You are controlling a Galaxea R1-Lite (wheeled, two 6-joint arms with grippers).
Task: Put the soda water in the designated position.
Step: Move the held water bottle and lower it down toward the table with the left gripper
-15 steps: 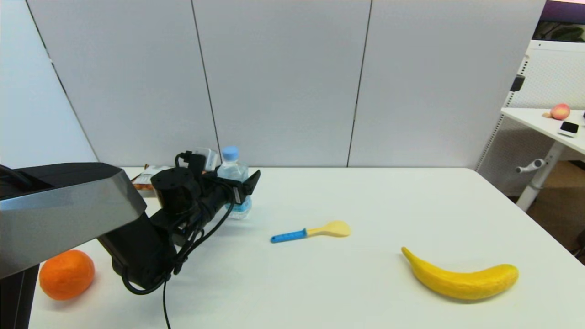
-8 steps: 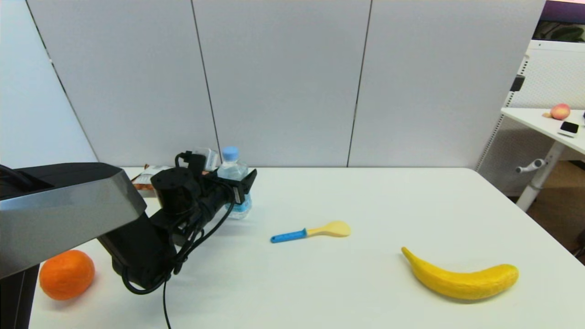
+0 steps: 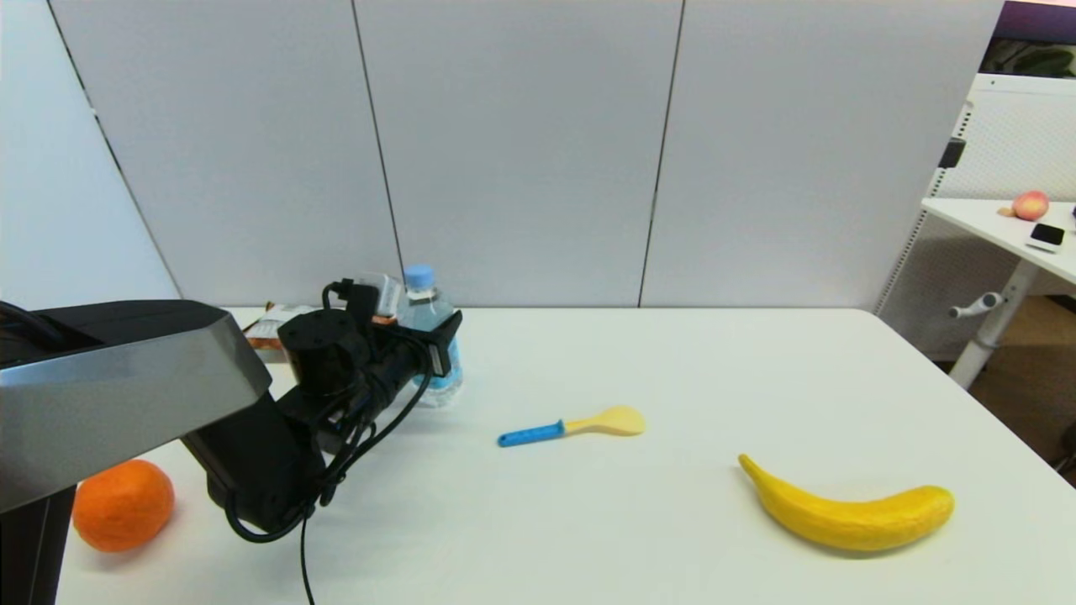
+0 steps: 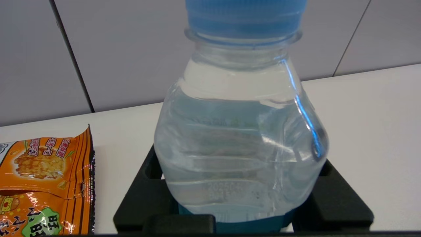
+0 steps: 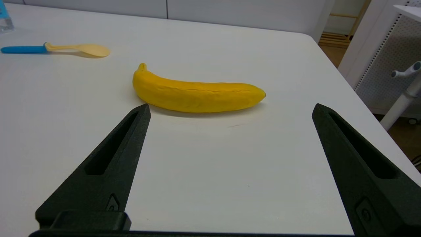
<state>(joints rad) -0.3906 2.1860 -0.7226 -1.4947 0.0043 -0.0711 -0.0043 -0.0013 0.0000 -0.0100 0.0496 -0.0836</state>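
The soda water [image 3: 425,313], a small clear bottle with a light blue cap, stands upright at the back left of the white table [image 3: 672,378]. My left gripper [image 3: 437,346] is shut on its lower body, one black finger on each side. In the left wrist view the soda water [image 4: 240,131] fills the picture, with the left gripper [image 4: 238,161] clamped around its blue label. The right gripper [image 5: 231,108] hangs open and empty over the table's near right part, just short of a banana, and is out of the head view.
A blue-handled beige spoon [image 3: 572,425] lies mid-table and a yellow banana [image 3: 849,508] at the front right. An orange [image 3: 122,504] sits front left. An orange snack packet [image 4: 42,184] lies beside the bottle. Grey wall panels close the back edge.
The left gripper's fingers have closed in onto the bottle. The bottle still stands in about the same spot.
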